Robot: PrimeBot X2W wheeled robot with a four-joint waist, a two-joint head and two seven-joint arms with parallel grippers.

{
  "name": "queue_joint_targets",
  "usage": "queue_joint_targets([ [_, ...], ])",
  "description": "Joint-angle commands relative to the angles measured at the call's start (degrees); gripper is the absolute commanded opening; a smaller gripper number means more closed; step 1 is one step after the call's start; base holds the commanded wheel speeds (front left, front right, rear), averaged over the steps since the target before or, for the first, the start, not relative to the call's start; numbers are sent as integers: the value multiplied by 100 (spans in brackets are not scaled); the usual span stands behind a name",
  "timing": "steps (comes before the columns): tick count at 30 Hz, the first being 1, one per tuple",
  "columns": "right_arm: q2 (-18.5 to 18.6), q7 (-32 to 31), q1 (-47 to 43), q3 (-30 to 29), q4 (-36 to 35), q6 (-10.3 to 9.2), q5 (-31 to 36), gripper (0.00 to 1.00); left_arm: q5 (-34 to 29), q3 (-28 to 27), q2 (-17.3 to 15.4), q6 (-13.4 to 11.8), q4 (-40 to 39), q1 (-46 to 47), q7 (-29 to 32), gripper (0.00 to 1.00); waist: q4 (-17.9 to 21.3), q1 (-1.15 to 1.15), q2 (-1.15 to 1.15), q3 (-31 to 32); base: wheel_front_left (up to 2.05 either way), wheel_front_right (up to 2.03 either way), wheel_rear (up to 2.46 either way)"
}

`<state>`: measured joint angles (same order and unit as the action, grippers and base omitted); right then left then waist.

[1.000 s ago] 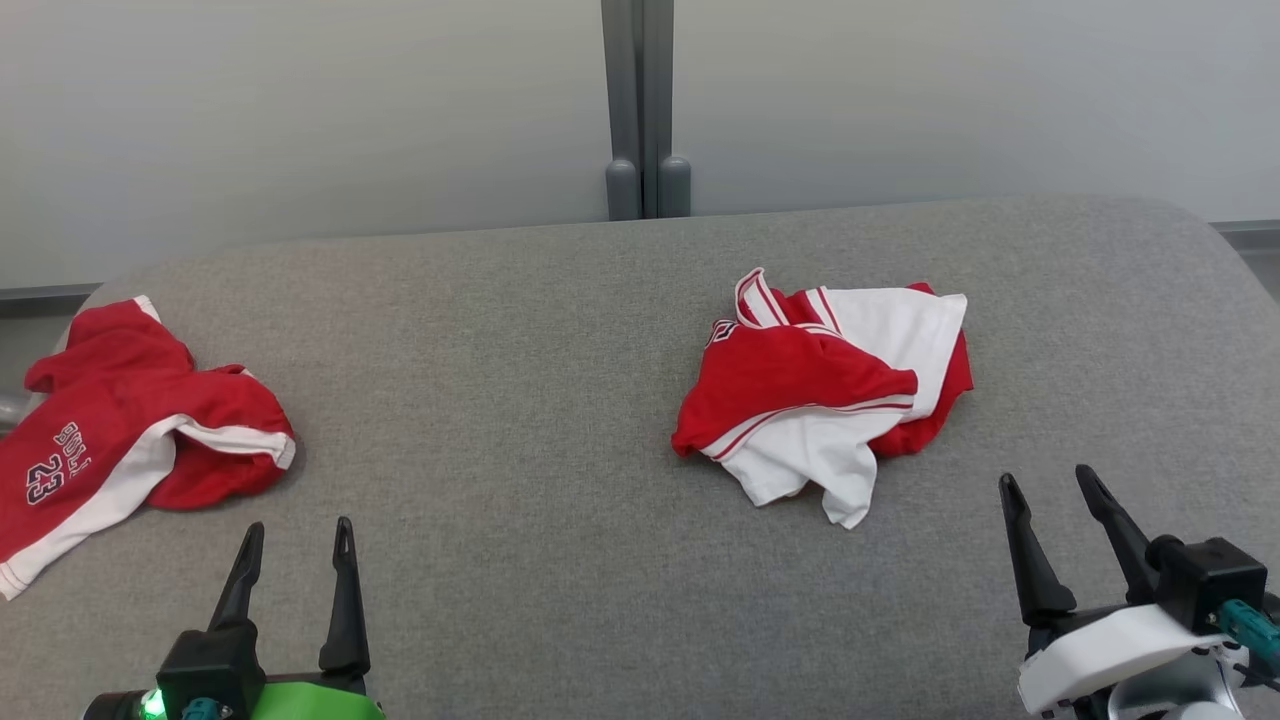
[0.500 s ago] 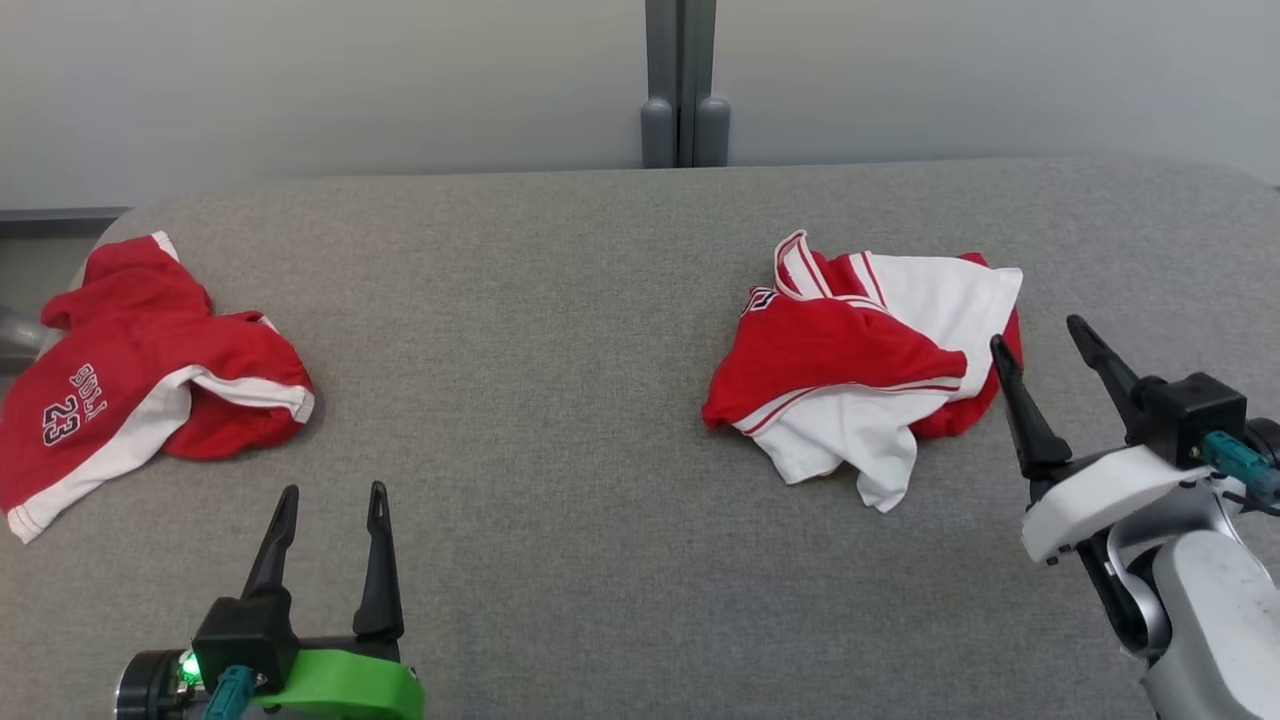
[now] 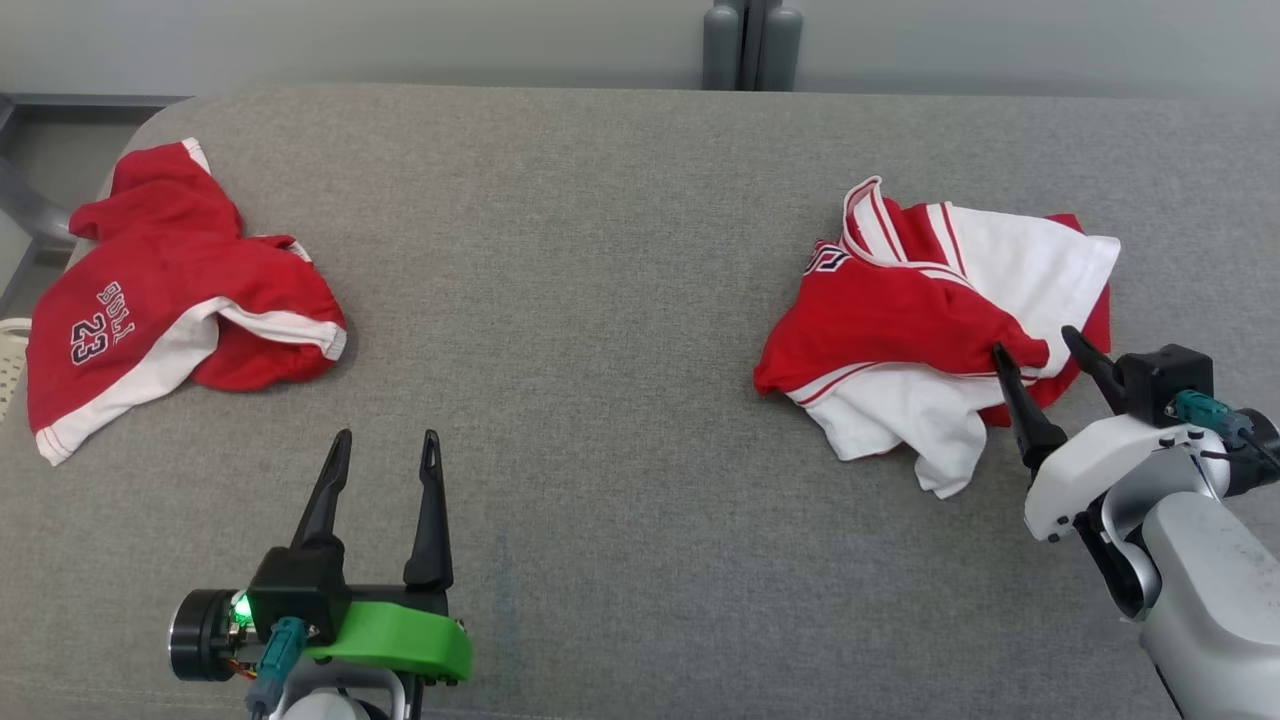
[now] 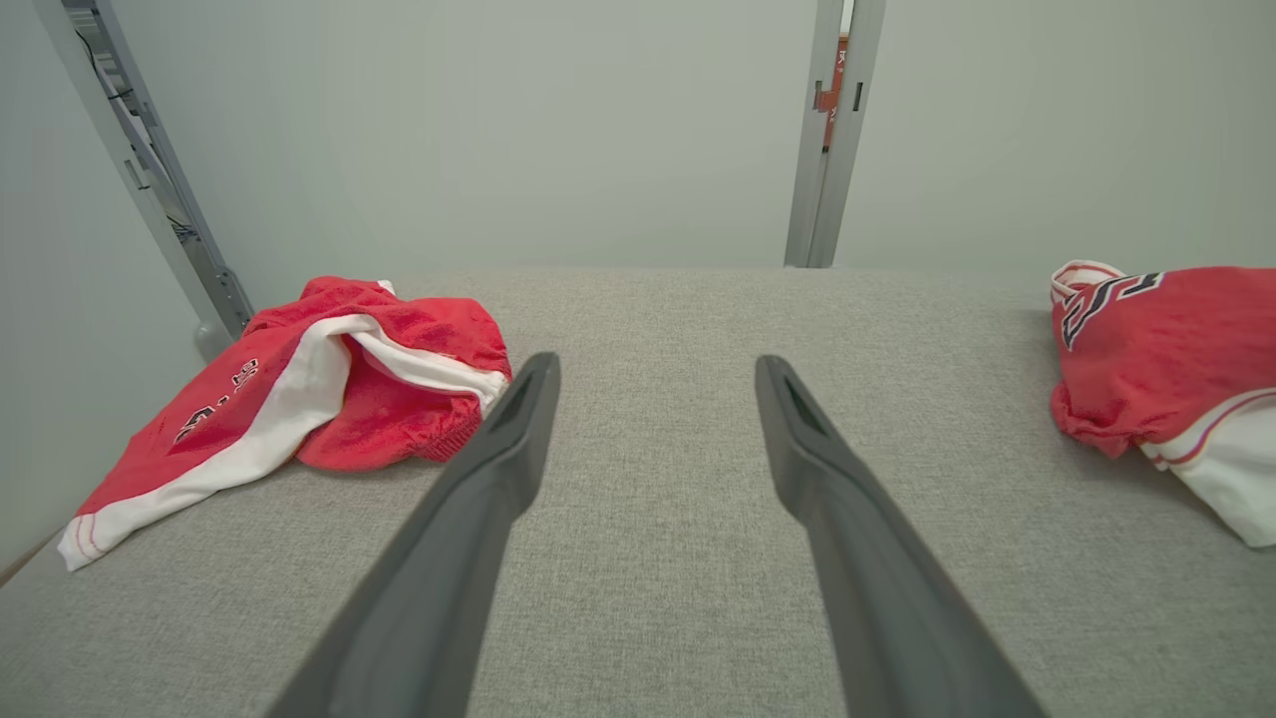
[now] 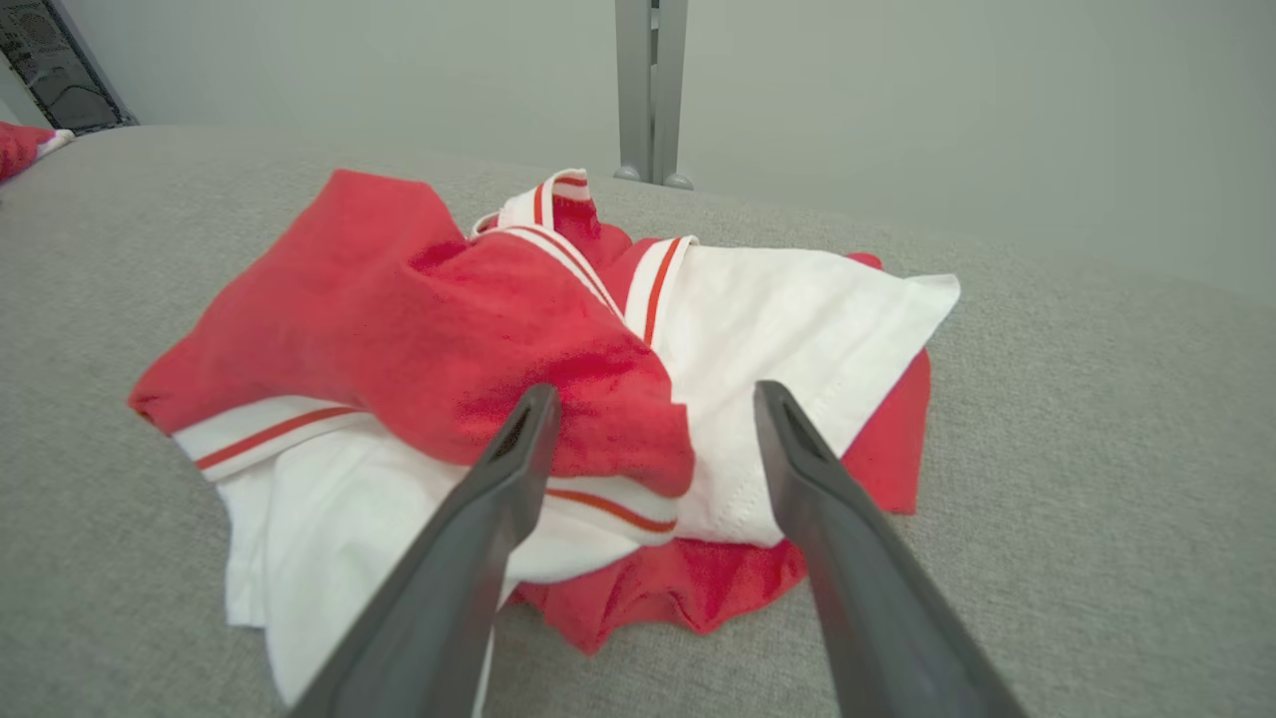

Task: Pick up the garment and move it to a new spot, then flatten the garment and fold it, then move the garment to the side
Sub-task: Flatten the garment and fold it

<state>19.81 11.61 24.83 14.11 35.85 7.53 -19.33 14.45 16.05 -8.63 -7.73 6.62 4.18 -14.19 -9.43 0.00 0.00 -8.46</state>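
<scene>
By crumpled garment [image 3: 900, 320]: right jaws apart, covering its edge; left jaws apart.

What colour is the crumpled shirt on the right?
The shirt is red and white, with striped trim; best in the right wrist view.

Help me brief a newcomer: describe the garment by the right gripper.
On the grey table, look to the right half, by the right gripper. The crumpled jersey there shows broad white panels; the left garment is mostly red, printed 23.
</scene>
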Motion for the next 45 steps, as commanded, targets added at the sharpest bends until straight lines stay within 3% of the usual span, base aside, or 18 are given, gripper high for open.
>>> queue_joint_targets([
  [1, -8, 65, 89, 78, 156, -8, -103, 100, -37, 1, 1, 5, 35, 97, -43, 100, -123, 0, 0, -117, 0, 0, 0],
  [4, -46, 127, 196, 293, 519, -8, -378, 100, -38, 22, 23, 11, 83, 145, -63, 100, -166, 0, 0, -141, 0, 0, 0],
  [5, -67, 138, 222, 358, 606, -8, -460, 89, -38, 24, 24, 9, 99, 152, -53, 100, -174, 0, 0, -140, 0, 0, 0],
  [6, -81, 154, 257, 435, 705, -8, -567, 15, -39, 27, 24, 13, 119, 159, -51, 100, -182, 0, 0, -135, 0, 0, 0],
  [7, -103, 152, 275, 502, 780, -8, -667, 0, -37, 31, 24, 18, 134, 166, -55, 100, -187, 0, 0, -125, 0, 0, 0],
  [15, -14, 355, 472, 802, 753, -8, -881, 0, 18, 8, -19, 36, 227, 91, -82, 100, -169, 0, 0, 66, 0, 0, 0],
  [24, -204, 363, 690, 934, -213, -7, -417, 0, 66, 64, 32, 93, 281, 91, -102, 100, -347, 0, 0, 198, 0, 0, 0],
  [37, -1300, 361, 922, 2792, 207, -8, -445, 0, 49, 110, 144, 98, 315, 131, -102, 100, -764, 0, 0, 7, 0, 0, 0],
  [44, -1608, 362, 567, 3924, 305, -6, -661, 0, 10, 86, 211, 87, 309, 181, -103, 100, -754, 0, 0, -34, 0, 0, 0],
  [45, -1629, 363, 535, 4025, 261, -6, -718, 50, 10, 65, 213, 93, 318, 180, -103, 100, -723, 0, 0, -27, 0, 0, 0],
])
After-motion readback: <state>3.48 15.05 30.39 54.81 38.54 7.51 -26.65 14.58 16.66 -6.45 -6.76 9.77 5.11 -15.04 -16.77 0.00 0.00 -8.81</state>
